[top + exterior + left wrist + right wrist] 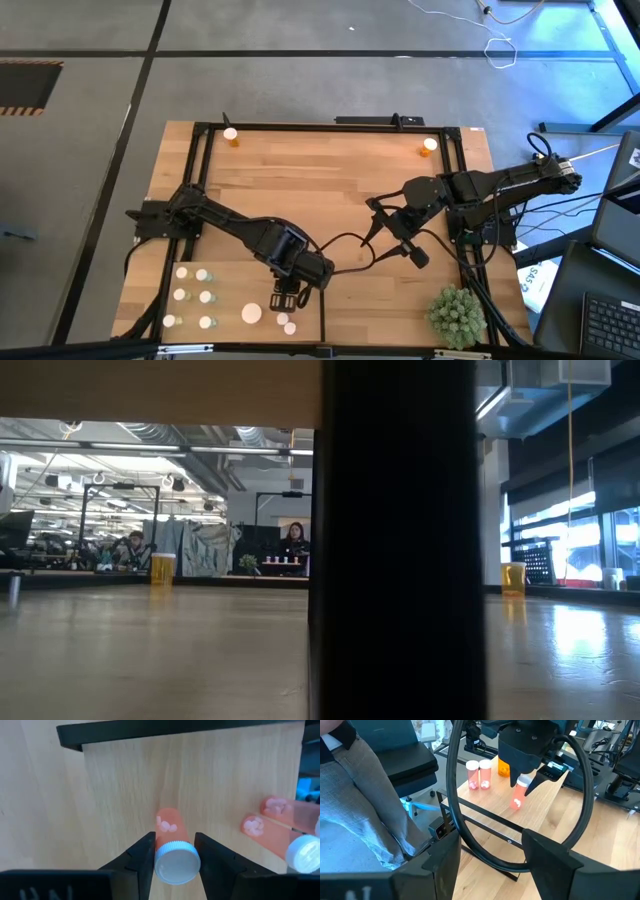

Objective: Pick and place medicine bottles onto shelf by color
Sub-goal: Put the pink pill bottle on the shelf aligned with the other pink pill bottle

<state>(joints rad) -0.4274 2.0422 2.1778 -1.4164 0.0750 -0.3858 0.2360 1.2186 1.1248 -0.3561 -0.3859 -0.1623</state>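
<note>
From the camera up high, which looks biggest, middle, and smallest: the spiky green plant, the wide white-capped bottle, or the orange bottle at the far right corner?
1. Spiky green plant
2. Wide white-capped bottle
3. Orange bottle

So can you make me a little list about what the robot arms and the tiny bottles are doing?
left gripper: over the shelf, fingers on either side of an orange bottle with a white cap
right gripper: open, holding nothing, mid-table
bottles on the shelf: a group of white-capped bottles on the left part, a few more near the left gripper
far edge: two orange bottles at the corners
plant ball: near right corner
</note>
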